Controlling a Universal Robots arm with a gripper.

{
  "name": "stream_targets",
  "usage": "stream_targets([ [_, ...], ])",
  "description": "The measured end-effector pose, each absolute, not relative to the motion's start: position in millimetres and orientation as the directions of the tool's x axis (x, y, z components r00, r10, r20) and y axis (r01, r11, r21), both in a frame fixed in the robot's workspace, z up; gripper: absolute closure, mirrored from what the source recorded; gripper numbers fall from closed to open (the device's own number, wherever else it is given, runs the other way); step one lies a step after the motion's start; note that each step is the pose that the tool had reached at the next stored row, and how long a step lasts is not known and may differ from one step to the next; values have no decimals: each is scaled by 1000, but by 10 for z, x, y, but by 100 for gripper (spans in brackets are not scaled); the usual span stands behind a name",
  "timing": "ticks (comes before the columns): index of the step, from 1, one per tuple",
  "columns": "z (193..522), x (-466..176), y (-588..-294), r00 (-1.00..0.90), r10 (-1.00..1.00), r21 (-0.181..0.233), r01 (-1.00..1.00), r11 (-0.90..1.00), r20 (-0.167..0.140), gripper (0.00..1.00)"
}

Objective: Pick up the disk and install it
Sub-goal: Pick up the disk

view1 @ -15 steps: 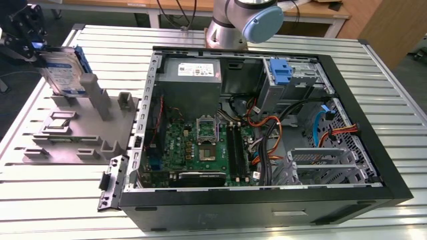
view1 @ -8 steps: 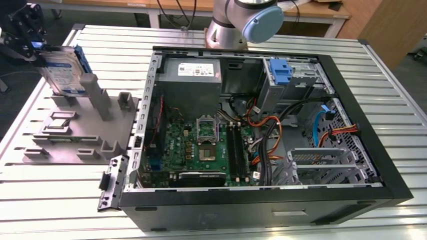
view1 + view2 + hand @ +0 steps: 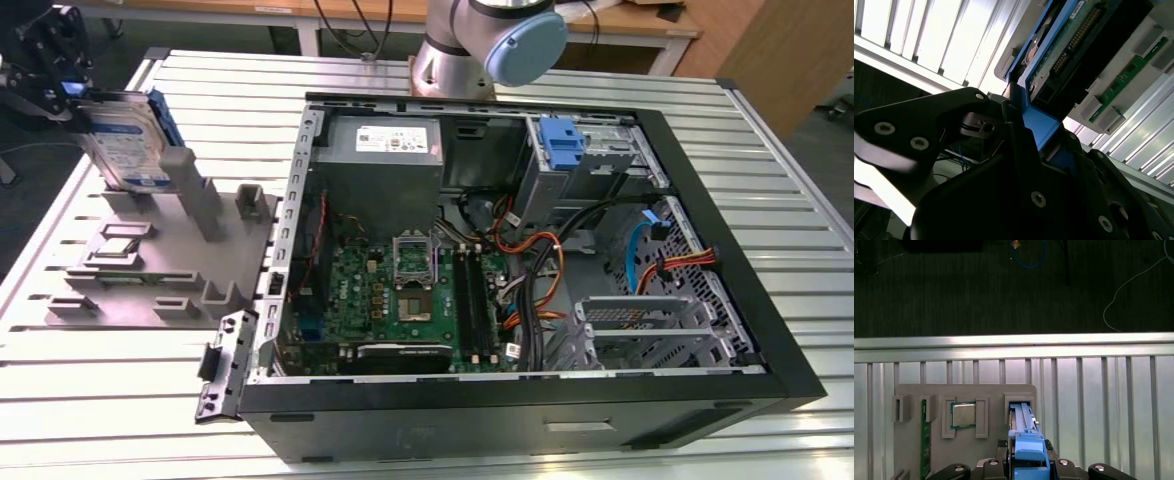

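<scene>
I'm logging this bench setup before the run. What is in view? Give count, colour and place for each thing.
disk: 1, grey in a blue carrier, on edge in the fixture, exterior view's left
fixture: 1, grey, on the table beside the case
processor chip: 1, silver, in a fixture pocket
memory stick: 1, green, in a fixture slot
computer case: 1, black, open, mid-table
power supply: 1, grey, inside the case
motherboard: 1, green, inside the case
bare bracket: 1, blue, inside the case
table: 1, silver, slatted
arm: 1, grey with blue cap, beyond the case
end effector: 1, black, shut on the disk's carrier
</scene>
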State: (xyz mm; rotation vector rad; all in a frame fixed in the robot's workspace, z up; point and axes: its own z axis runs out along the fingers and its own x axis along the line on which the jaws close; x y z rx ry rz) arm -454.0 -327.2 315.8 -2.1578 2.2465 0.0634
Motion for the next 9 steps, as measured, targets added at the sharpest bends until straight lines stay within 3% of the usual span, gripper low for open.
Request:
stream_targets([
  [9, 3181, -4540, -3273, -41, -998, 12, -999, 40, -47, 63],
])
